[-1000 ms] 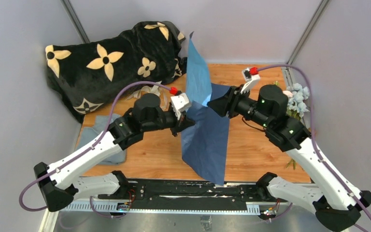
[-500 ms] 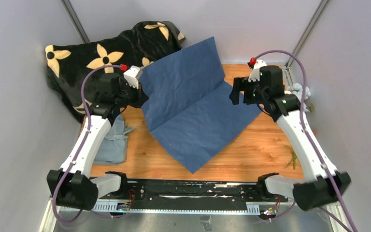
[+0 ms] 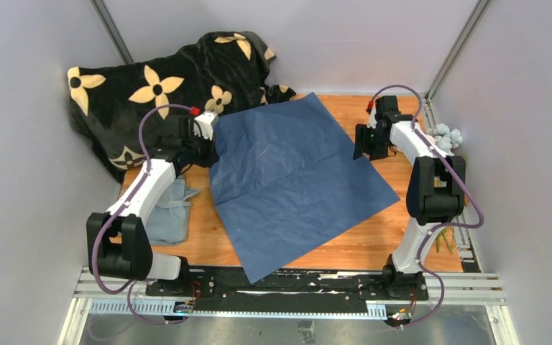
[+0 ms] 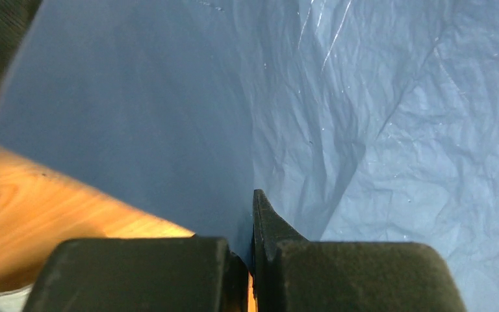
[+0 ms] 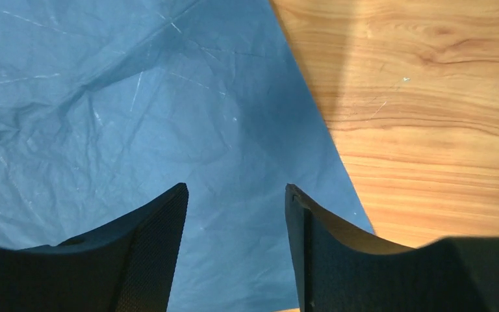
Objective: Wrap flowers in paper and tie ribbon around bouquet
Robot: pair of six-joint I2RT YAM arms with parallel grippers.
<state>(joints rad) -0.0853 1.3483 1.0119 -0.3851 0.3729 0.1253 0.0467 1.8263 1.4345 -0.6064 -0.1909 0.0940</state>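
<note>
ok so the paper (image 3: 295, 180) is only partly down now, dark side up, spread like a diamond over the middle of the table (image 3: 395, 237), its far corner reaching toward the blanket (image 3: 151, 79). A second back both arms were holding it up in the air, folded like a tent. Half a second back it was still half draped, and now it's settling open on the wood

The left gripper (image 4: 253, 221) is still clenching the sheet's left corner, with its jaws pinched tight on the edge in the wrist view. The right gripper (image 5: 236, 195) is hanging over the right edge with its jaws apart and nothing between them, so I'm calling that one released. It looked like it was pinching the sheet a second ago, so it's letting the paper drop on that side

I'm thinking the spreading step is basically wrapping up. The flowers (image 3: 444, 136) are sitting off the sheet at the far right edge of the table, just behind the right arm, so nothing is getting wrapped yet. I'm not spotting the ribbon in any view right now. The right arm is free and closest to the flowers, so I'm guessing it's going for them next. The paper is looking thin and crinkly, so a tug from the left could be dragging it out of place
</note>
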